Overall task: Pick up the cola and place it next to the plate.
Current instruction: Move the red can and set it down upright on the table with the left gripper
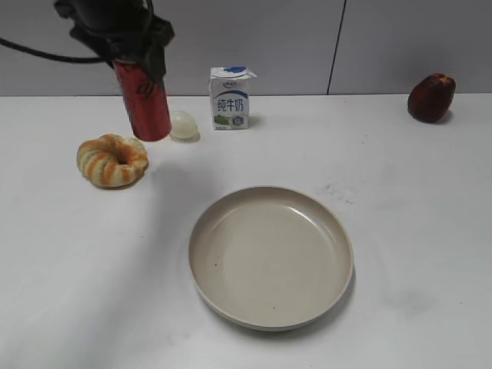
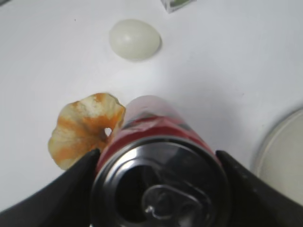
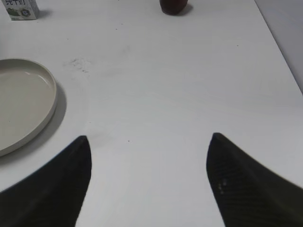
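The left gripper [image 1: 142, 61] is clamped on the cola [image 1: 143, 100], holding it upright at the table's [image 1: 430, 231] far left, by a bread ring [image 1: 112, 160] — it has left the surface. The plate [image 1: 270, 256] sits well apart, centre front. Grasp done; carry and placing remain. The right gripper [image 3: 147, 179] is wide open, empty.

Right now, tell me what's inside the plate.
The plate holds no objects, only a few tiny dark specks. The left gripper holds the cola far behind it.
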`<state>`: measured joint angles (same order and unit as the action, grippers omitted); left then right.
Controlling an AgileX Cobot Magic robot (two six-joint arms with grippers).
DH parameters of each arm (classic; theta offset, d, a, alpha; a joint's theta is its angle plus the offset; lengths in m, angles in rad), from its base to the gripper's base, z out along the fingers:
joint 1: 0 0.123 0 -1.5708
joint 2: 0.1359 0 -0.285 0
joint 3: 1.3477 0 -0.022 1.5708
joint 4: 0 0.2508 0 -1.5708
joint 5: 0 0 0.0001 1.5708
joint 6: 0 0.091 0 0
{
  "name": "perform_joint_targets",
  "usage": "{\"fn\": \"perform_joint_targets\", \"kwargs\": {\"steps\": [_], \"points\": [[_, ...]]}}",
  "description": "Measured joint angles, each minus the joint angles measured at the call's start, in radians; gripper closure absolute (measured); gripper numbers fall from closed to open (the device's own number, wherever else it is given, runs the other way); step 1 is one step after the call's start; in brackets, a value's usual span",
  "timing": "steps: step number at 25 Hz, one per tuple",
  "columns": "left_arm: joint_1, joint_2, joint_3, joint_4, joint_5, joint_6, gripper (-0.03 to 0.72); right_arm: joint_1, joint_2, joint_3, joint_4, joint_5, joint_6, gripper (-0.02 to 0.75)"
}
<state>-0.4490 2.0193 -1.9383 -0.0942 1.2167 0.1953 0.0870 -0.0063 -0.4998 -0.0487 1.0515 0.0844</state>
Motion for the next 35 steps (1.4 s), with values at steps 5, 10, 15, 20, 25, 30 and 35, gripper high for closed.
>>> {"fn": "perform_joint_targets", "kwargs": {"steps": [5, 10, 15, 20, 25, 30, 35], "points": [[0.000, -0.170, 0.084, -0.026, -0.002, 0.000, 0.160, 0.000, 0.000, 0.000, 0.000, 0.000, 0.000, 0.167], [0.000, -0.378, 0.327, -0.049, -0.036, 0.000, 0.160, 0.000, 0.000, 0.000, 0.000, 0.000, 0.000, 0.167], [-0.006, -0.558, 0.604, -0.107, -0.133, 0.000, 0.160, 0.000, 0.000, 0.000, 0.000, 0.000, 0.000, 0.167], [-0.118, -0.607, 0.773, -0.090, -0.191, 0.000, 0.160, 0.000, 0.000, 0.000, 0.000, 0.000, 0.000, 0.167], [-0.237, -0.562, 0.811, -0.071, -0.272, 0.001, 0.160, 0.000, 0.000, 0.000, 0.000, 0.000, 0.000, 0.167], [-0.242, -0.498, 0.816, -0.051, -0.281, 0.002, 0.160, 0.000, 0.000, 0.000, 0.000, 0.000, 0.000, 0.167], [-0.242, -0.479, 0.817, -0.035, -0.290, 0.002, 0.160, 0.000, 0.000, 0.000, 0.000, 0.000, 0.000, 0.167]]}}
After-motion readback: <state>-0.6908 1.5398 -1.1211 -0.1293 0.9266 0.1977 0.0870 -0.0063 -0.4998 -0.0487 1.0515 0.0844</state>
